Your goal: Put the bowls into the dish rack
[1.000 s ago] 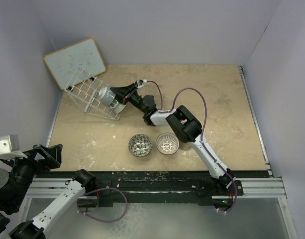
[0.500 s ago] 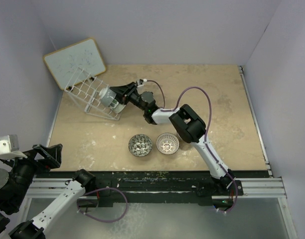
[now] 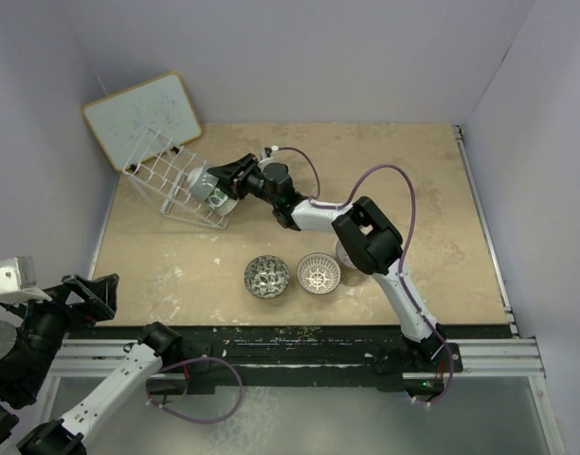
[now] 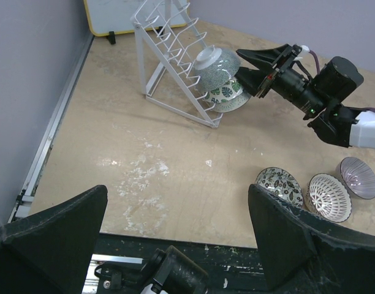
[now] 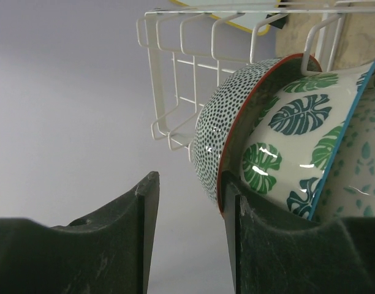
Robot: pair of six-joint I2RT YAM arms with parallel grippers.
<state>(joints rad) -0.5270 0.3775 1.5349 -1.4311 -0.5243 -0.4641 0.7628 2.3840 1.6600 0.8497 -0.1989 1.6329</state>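
The white wire dish rack [image 3: 167, 175] stands at the back left, also in the left wrist view [image 4: 169, 52] and the right wrist view [image 5: 187, 67]. A dotted bowl with a red rim [image 5: 233, 131] and a green-leaf bowl [image 5: 298, 131] lean in it; they also show in the left wrist view [image 4: 219, 63] [image 4: 227, 95]. My right gripper [image 5: 189, 184] is open at the dotted bowl's rim, the wall next to its right finger [image 5: 261, 245]. On the table lie a black-white bowl [image 3: 267, 276], a radial white bowl [image 3: 318, 273] and a purple bowl [image 4: 359, 177]. My left gripper [image 4: 175, 245] is open and empty over the near edge.
A wood-framed whiteboard [image 3: 143, 116] leans on the back wall behind the rack. The right arm [image 3: 366, 237] stretches across the middle of the table and partly covers the purple bowl. Grey walls close in the left, back and right. A metal rail [image 4: 46, 153] runs along the table's left edge.
The right arm's elbow has swung right and its gripper has stayed at the rack. The dotted bowl stays in the rack. The left arm has not moved.
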